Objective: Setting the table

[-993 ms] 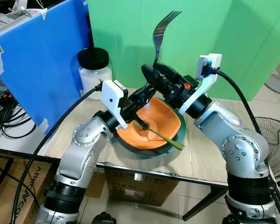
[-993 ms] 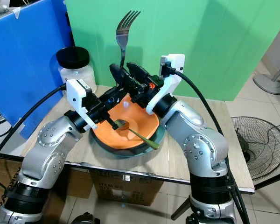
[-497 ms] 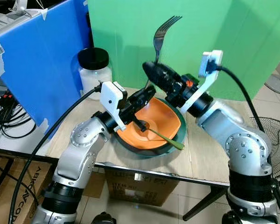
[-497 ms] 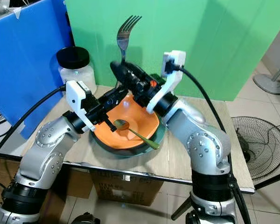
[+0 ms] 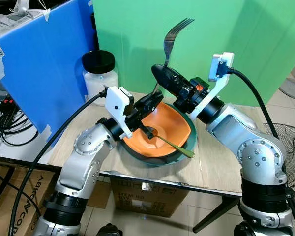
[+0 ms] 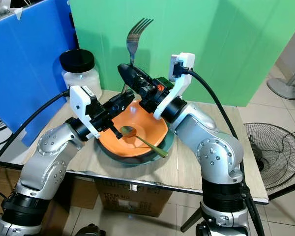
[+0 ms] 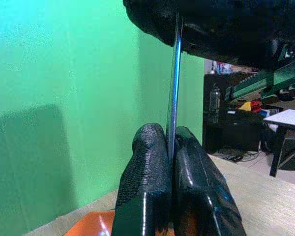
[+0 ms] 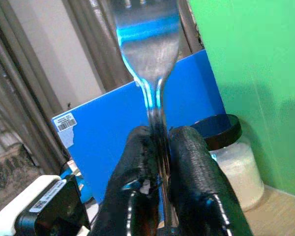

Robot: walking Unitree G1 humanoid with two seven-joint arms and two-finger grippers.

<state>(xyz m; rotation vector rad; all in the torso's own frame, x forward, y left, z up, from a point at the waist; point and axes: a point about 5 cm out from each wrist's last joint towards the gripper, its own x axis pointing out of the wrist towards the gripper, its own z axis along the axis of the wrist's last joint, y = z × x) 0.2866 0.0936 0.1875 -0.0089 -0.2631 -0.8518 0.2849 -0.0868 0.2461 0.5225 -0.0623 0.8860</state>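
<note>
Standing upright above the orange bowl (image 5: 160, 130), a silver fork (image 5: 170, 39) is pinched by both grippers at once, tines up against the green backdrop (image 5: 211, 44). The right gripper (image 5: 160, 73) is pressed together on the fork's neck, above the bowl's far rim; in the right wrist view its two black fingers (image 8: 137, 172) are seen clamped on the stem just under the fork's head. The left gripper (image 5: 156, 96) is closed on the lower end of the handle, well above the bowl's far left rim; in the left wrist view its fingertips (image 7: 147, 162) are squeezed against the thin metal stem, with the other gripper's dark fingers seen further up the same stem.

The orange bowl is seated on a dark green plate (image 5: 187, 147), and both are set on the pale wooden table (image 5: 226, 167), close to its near edge. A spoon (image 5: 169, 142) is laid inside the bowl, its head near the bowl's middle and its green-gold handle resting over the near right rim.

To the far left of the bowl, a glass jar (image 5: 99, 73) of white powder with a black lid is placed on the table. Further left of the bowl, behind the jar, a blue board (image 5: 44, 69) is stood upright.
</note>
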